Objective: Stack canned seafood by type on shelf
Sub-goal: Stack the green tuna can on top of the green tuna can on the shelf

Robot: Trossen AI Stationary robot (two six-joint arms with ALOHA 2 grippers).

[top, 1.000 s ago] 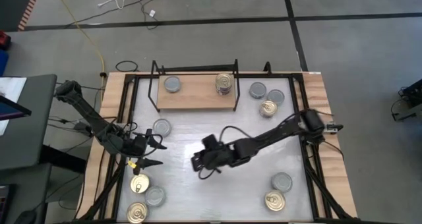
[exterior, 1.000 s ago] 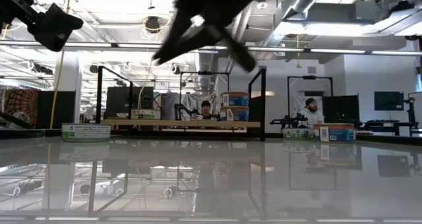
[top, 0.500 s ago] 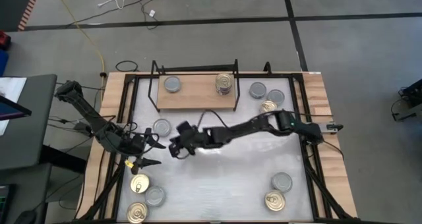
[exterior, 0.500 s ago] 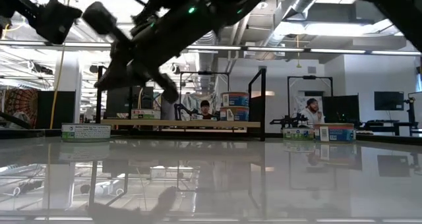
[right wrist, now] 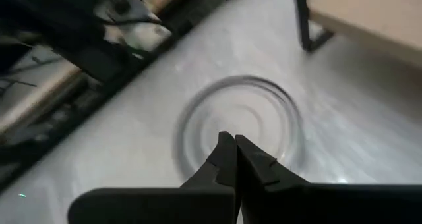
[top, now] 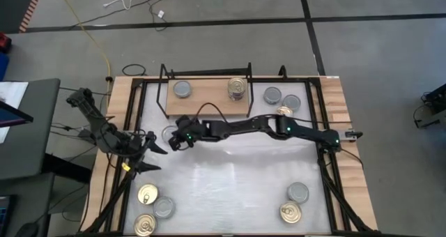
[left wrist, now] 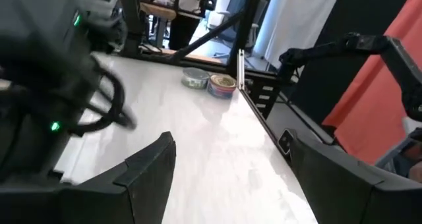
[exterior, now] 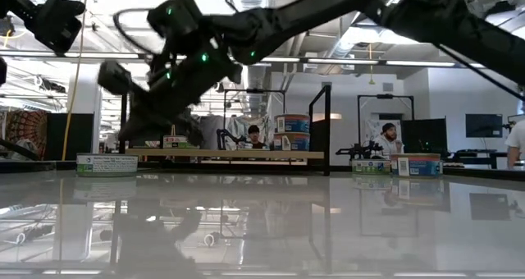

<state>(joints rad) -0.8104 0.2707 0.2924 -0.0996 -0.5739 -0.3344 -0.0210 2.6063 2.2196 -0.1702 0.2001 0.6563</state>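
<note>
While the left gripper (top: 143, 153) waits with its fingers spread at the table's left edge, the right arm has swung from the table's centre across to the left within one second, and the right gripper (top: 174, 141) now hangs just above a grey-topped tin (top: 169, 134) lying on the white tabletop (top: 230, 188) in front of the shelf's left end. The right wrist view shows its two dark fingertips (right wrist: 232, 159) pressed together, holding nothing, over the blurred round tin (right wrist: 241, 128). This reach probably opens a pick of that tin; the jaws must part before any grasp.

The shelf (top: 205, 101) is a pale wooden board in a thin black wire frame. It carries one grey tin (top: 182, 89) at its left and a gold-topped stack (top: 237, 88) at its right, so the loose grey tin likely belongs on the left pile. Other tins remain scattered: a cluster (top: 281, 100) right of the shelf, a group (top: 150, 209) at front left, a pair (top: 293, 202) at front right. All are low, flat metal discs with smooth sides, on a glossy, reflective surface.
</note>
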